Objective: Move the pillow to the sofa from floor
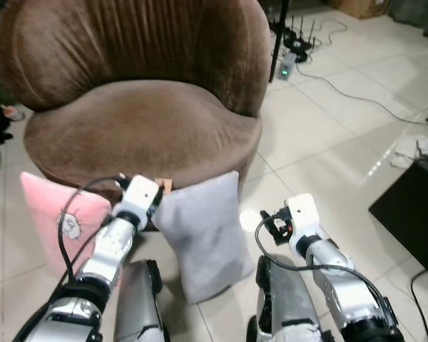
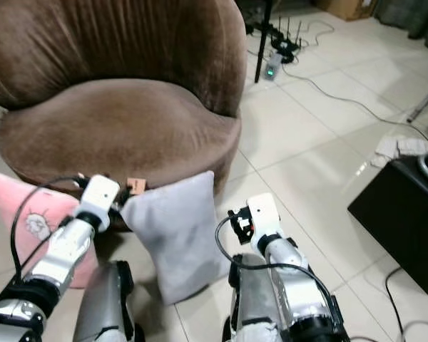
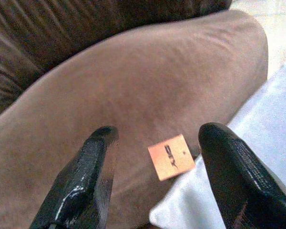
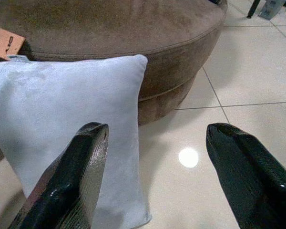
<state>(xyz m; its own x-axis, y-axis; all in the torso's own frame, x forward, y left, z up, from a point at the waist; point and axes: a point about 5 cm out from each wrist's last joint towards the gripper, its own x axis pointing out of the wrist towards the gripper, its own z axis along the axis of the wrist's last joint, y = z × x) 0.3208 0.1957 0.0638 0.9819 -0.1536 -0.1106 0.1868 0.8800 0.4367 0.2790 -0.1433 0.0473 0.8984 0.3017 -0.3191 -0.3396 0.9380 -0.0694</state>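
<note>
Both of my silver arms reach forward over the tiled floor (image 1: 321, 135). My left gripper (image 3: 155, 179) is up by the top corner of the grey pillow (image 1: 203, 231), its black fingers (image 3: 83, 183) spread wide with nothing between them — beyond the gap I see the sofa's orange tag (image 3: 171, 156) lying against the front edge of the sofa's seat. My right gripper (image 4: 155, 176) hangs lower, just to the right of the same pillow, fingers also spread and holding nothing; one fingertip sits in front of the pillow's face, though I cannot tell if it touches.

The grey pillow stands upright on the floor, leaning against the front of the brown round sofa (image 1: 143, 121). A pink pillow (image 1: 53, 217) with a small cartoon print leans there too, to the left of my left arm. Cables (image 1: 357, 96) trail over the tiles at the far right, near a black box (image 1: 414, 210).
</note>
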